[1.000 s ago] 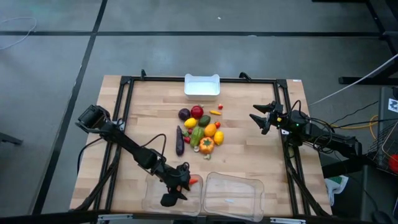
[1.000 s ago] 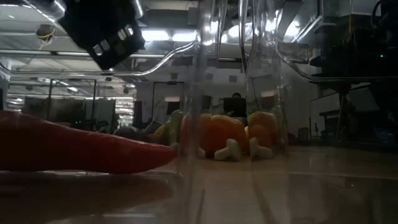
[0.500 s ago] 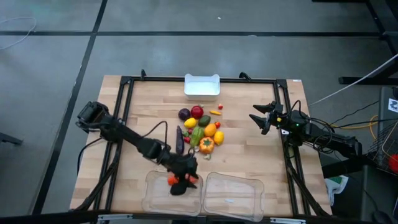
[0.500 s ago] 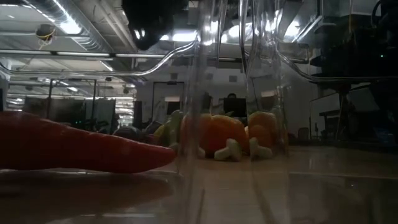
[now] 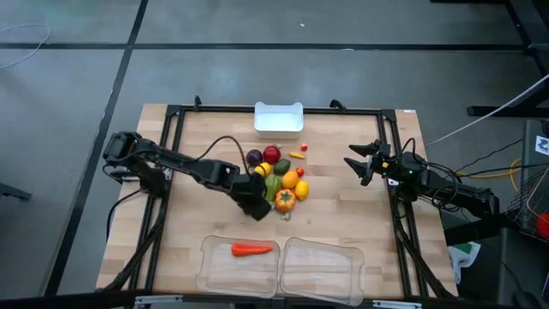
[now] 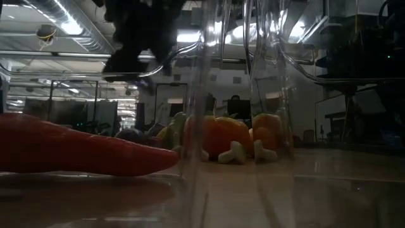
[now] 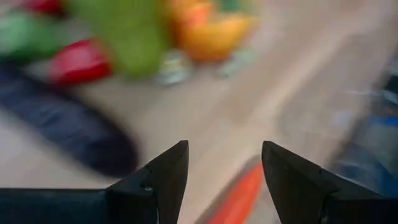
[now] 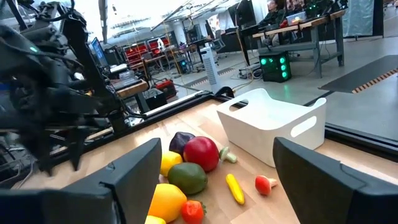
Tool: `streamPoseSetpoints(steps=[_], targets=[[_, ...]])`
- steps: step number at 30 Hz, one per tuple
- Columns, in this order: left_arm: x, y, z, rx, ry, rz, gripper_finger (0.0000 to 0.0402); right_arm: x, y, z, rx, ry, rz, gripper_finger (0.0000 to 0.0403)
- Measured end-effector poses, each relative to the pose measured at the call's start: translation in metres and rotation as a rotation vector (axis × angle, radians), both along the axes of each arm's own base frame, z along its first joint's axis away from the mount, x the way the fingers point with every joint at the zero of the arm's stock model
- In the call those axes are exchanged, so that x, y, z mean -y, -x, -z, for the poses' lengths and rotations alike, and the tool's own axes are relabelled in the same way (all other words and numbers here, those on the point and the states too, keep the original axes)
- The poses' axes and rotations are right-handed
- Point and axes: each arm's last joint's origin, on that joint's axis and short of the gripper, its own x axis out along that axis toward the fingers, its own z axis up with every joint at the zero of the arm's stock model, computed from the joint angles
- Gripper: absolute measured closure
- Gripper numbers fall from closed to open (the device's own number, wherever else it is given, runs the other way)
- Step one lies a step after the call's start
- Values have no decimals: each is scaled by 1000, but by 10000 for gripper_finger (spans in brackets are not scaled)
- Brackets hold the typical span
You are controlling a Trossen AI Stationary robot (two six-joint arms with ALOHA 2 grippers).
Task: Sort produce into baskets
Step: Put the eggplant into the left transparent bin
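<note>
The produce pile (image 5: 279,176) lies mid-table: a red apple (image 5: 272,154), lemons, a green pepper (image 5: 272,187) and an orange pepper (image 5: 285,200). A dark eggplant (image 7: 81,134) lies at the pile's left. An orange carrot (image 5: 251,250) lies flat in the left clear tray (image 5: 214,266); the right clear tray (image 5: 322,268) stands beside it. My left gripper (image 5: 256,209) hovers open, tilted down, over the pile's near-left side, holding nothing. At the table's right, my right gripper (image 5: 360,163) waits open, level.
A white bin (image 5: 279,118) stands at the table's far edge, behind the pile. A small yellow piece and a tiny red piece (image 8: 264,183) lie between the pile and the bin. Bare wood shows left of the pile and between the pile and my right gripper.
My left gripper has moved from over the left tray and swung toward the table's far edge, up to the produce pile, rolling as it went. Its fingers have stayed open. The carrot has stayed lying in the tray.
</note>
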Motion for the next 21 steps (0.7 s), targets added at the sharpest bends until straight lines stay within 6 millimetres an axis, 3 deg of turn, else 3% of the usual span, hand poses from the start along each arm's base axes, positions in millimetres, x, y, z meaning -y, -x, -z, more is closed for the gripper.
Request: streamPoseSetpoints(steps=[7, 21], targets=[[-26, 17, 12, -247, -4, -181, 204, 0, 0, 0, -3, -1, 0, 98], [-39, 13, 13, -210, -77, -184, 204, 0, 0, 1, -9, -3, -1, 98]])
